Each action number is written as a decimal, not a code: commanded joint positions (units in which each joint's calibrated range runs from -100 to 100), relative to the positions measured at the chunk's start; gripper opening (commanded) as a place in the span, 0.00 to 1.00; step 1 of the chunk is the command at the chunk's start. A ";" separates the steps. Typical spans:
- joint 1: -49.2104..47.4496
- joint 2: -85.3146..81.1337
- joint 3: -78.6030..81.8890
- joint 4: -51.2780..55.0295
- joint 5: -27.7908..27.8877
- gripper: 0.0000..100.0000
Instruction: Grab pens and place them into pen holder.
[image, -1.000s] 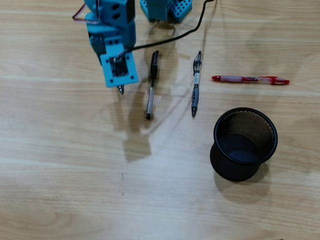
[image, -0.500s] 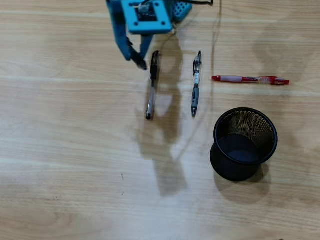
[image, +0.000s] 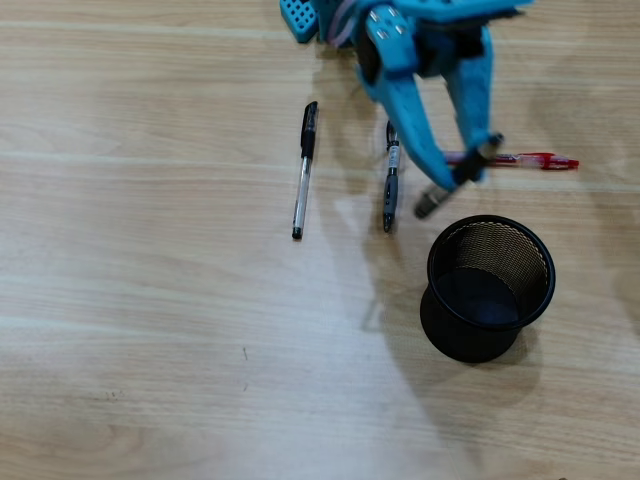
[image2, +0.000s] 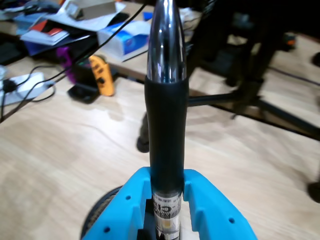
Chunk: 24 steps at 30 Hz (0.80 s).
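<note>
In the overhead view my gripper (image: 462, 170) is shut on a dark pen (image: 428, 205) that slants down-left, its tip just above and left of the pen holder (image: 442, 322), a black mesh cup. The wrist view shows that pen (image2: 166, 125) upright between the blue fingers (image2: 207, 210), black grip and chrome tip pointing away, with the holder's rim (image2: 97, 215) low at the left. On the table lie a black pen (image: 303, 170) at the left, a grey-black one (image: 388, 195) partly under the arm, and a red pen (image: 530, 160) behind the fingers.
The blue arm base (image: 300, 15) sits at the top edge of the overhead view. In the wrist view, beyond the table, are a yellow object (image2: 102, 75), papers and dark stand legs (image2: 280, 112). Bare wood stretches left of and below the holder.
The arm has swung from the upper left, beside the left black pen, across to the right, and now hangs by the holder. The three pens on the table have not moved.
</note>
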 joint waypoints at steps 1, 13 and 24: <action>-2.56 1.91 3.79 -12.90 -2.14 0.02; -3.75 5.48 9.40 -25.20 -3.82 0.03; -4.03 5.22 9.67 -25.02 -3.50 0.22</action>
